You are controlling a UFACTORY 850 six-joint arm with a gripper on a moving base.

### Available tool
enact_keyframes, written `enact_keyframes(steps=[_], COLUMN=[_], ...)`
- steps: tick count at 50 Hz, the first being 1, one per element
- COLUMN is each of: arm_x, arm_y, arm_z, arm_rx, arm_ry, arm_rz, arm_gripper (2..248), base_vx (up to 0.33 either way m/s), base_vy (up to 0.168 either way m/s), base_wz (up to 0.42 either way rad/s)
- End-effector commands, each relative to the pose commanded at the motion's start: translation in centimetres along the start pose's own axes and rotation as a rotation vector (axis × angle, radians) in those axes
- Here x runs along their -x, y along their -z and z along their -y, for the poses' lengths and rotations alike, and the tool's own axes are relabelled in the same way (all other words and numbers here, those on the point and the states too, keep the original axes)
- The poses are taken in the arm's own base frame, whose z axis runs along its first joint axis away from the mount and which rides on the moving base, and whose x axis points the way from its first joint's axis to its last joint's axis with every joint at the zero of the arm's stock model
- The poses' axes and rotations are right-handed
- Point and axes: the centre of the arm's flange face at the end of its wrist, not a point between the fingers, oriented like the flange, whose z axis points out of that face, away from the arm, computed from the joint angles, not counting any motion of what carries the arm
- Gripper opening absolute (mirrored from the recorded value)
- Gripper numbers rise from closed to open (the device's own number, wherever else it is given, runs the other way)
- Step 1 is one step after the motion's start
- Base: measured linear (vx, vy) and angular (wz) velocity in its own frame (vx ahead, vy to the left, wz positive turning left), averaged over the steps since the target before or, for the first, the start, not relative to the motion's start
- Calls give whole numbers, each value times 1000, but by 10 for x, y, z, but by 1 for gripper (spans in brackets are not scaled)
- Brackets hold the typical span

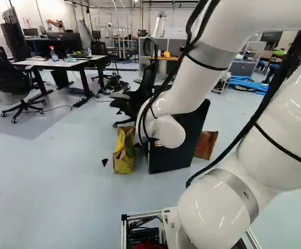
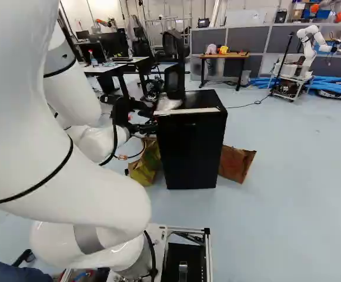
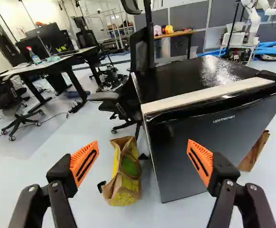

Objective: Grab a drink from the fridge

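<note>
In the right base view my gripper (image 2: 145, 126) is beside the upper left edge of the small black fridge (image 2: 192, 154). The wrist view shows the gripper (image 3: 142, 144) open, its orange pads wide apart and nothing between them. Ahead of it stands the fridge (image 3: 195, 154), upright, its door closed, with a pale strip (image 3: 204, 96) along the top front edge. One finger overlaps the door in that view; I cannot tell whether they touch. The fridge's inside is hidden. In the left base view the arm partly covers the fridge (image 1: 166, 159).
A yellow and brown paper bag (image 3: 123, 178) stands on the floor beside the fridge; a brown bag (image 2: 236, 164) is at its other side. Behind are an office chair (image 1: 140, 96), desks (image 1: 57, 63) and a wooden table (image 2: 224, 55). Another robot (image 2: 307, 50) stands farther back.
</note>
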Motion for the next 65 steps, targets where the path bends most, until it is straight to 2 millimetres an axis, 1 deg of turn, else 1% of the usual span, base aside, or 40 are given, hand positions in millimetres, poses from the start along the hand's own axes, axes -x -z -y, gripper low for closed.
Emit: enact_keyframes(steps=[36,49,65], arm_x=[33,43,55], arm_y=[-13,-25,-46], arm_z=[29,43,60], arm_rx=[95,139,203], arm_ry=[-14,-13,-15], arm_rz=[21,7,-21], arm_gripper=[247,247,247], base_vx=[0,0,0], base_vy=[0,0,0], base_wz=[0,0,0])
